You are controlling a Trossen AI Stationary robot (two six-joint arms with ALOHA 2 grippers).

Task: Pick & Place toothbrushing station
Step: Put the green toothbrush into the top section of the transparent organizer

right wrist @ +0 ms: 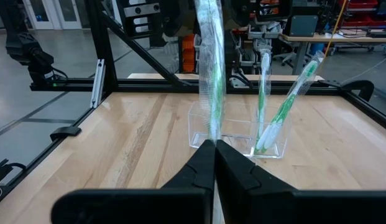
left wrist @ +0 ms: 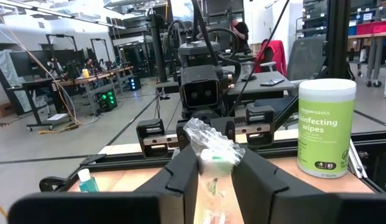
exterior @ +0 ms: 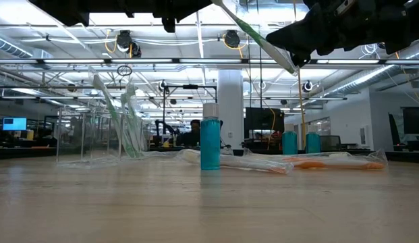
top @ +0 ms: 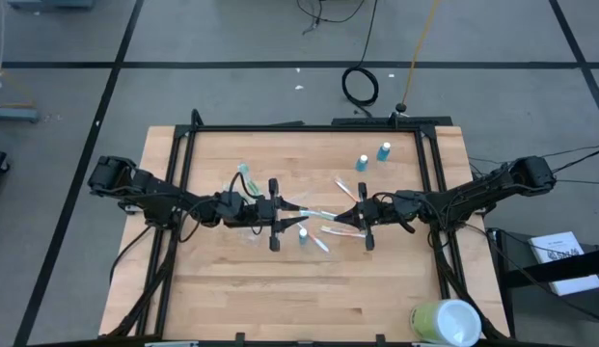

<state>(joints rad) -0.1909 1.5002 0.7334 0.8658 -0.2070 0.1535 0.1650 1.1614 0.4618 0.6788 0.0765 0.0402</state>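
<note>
both arms reach inward, level above mid-table – right gripper [right wrist: 212, 163] clamped on a thin wrapped white-and-green toothbrush [right wrist: 211, 74]; left gripper [left wrist: 212, 180] fingers close around its other end, grip unclear

Both dark arms reach inward over the table and nearly meet at its middle, raised clear of the surface. The left gripper [top: 276, 226] holds its fingers [left wrist: 180, 177] a little apart around a wrapped toothbrush end. The right gripper [top: 363, 227] has its fingers [right wrist: 199, 165] pressed tight together on the same wrapper.
</note>
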